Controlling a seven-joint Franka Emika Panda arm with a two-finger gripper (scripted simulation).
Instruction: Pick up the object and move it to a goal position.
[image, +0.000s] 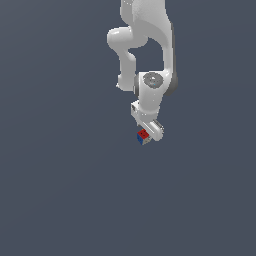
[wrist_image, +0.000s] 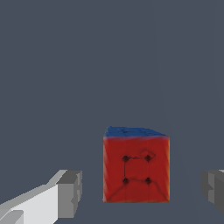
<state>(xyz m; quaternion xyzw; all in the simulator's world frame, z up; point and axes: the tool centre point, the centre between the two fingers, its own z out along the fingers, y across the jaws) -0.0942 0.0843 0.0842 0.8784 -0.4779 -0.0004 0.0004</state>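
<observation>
The cube (wrist_image: 136, 165) sits between the two fingers of the gripper (wrist_image: 142, 190), with clear grey gaps on either side of it in the wrist view, so the jaws are spread and nothing is pinched yet. Its red face, marked with four dark dots joined by thin lines, looks toward the wrist camera, and a blue face shows along the edge above that. In the exterior view the cube (image: 143, 136) appears as a tiny red, blue and white block right at the tip of the gripper (image: 151, 132), partly tucked under the white hand; whether it rests on the grey floor (image: 60, 190) or hangs just off it cannot be told from these renders.

It reads as a rigid, hard-edged block, very small beside the hand, and so probably light. Flat, parallel faces suit a straight pinch: the sensible hold is on the two side faces flanking the red one, with the grey finger pads (wrist_image: 70, 194) closing squarely near mid-height. Smooth faces could slip or twist if the pads land off-centre or near a corner, so the cube should be centred between the fingers before closing.

No goal marker is visible around the cube in either view.
</observation>
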